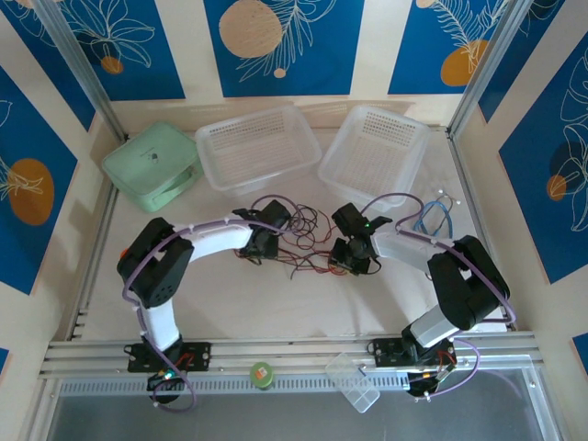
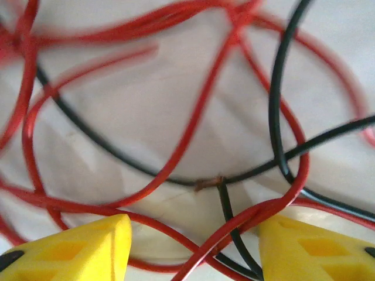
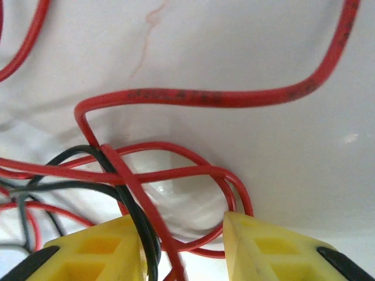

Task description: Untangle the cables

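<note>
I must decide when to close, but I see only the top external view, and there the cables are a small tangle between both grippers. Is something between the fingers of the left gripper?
Observer: Yes. The left gripper is open, and a red strand and a black strand pass between its yellow fingers.
Operator: And on the other side?
Observer: The right gripper is open too. A bundle of red and black wires lies against one finger.
Operator: Any damage visible?
Observer: That black strand meets another at a brownish spot. It is too blurred to say more.
</note>
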You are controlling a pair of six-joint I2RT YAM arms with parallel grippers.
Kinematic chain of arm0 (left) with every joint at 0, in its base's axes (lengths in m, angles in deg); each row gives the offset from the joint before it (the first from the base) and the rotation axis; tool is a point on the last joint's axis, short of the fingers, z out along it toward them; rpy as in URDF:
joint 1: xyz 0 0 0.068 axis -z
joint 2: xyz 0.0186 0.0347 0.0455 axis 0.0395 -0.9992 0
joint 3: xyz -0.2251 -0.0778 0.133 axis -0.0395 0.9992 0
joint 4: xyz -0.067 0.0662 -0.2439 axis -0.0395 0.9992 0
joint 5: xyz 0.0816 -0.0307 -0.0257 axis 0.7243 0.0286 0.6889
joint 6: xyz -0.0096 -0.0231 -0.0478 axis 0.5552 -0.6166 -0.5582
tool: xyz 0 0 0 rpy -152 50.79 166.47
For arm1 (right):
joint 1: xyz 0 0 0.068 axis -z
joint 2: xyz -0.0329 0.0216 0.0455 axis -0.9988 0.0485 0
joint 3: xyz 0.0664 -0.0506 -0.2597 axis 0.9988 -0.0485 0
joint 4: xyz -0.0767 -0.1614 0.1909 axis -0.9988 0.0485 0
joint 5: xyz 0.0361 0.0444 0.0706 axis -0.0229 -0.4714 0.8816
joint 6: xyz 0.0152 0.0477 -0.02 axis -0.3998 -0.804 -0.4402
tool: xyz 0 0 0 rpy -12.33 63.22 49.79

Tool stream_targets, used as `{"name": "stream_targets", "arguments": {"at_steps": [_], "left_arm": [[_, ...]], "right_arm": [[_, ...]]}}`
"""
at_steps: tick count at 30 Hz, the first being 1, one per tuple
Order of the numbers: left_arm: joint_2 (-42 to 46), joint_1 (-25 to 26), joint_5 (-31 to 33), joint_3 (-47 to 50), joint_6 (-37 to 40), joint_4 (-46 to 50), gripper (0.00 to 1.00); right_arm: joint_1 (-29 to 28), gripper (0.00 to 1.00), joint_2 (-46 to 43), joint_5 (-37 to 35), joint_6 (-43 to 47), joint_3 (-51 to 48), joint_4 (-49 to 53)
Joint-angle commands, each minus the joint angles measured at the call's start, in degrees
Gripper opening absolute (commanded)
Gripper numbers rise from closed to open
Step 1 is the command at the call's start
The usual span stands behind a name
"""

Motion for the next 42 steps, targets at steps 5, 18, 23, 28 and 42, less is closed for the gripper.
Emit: {"name": "stream_targets", "arguments": {"at_steps": [5,18,23,28,42], "left_arm": [[1.6,-5.6,7.5,4.1,2.0,8.9,0.58],[12.2,-4.2,0.6,2.6,9.5,6.4,0.68],[18.3,-2.7,-4.3,1.7,12.9,6.0,0.73],[23.5,-1.5,-10.6,3.7,15.9,1.6,0.75],[16.7,2.6,-21.3,7.8,14.3,-19.6,0.76]], "right_arm": [[-1.2,0.27,-1.3,-2.5,0.6,0.4,6.6],[-2.7,0.0,-2.7,10.6,3.1,4.4,-1.4],[-2.5,0.0,-4.9,18.6,4.5,1.6,-12.4],[-1.6,0.0,-6.2,23.1,3.5,-1.9,-23.2],[-2.0,0.0,-7.9,27.1,6.5,-6.2,-32.9]]}}
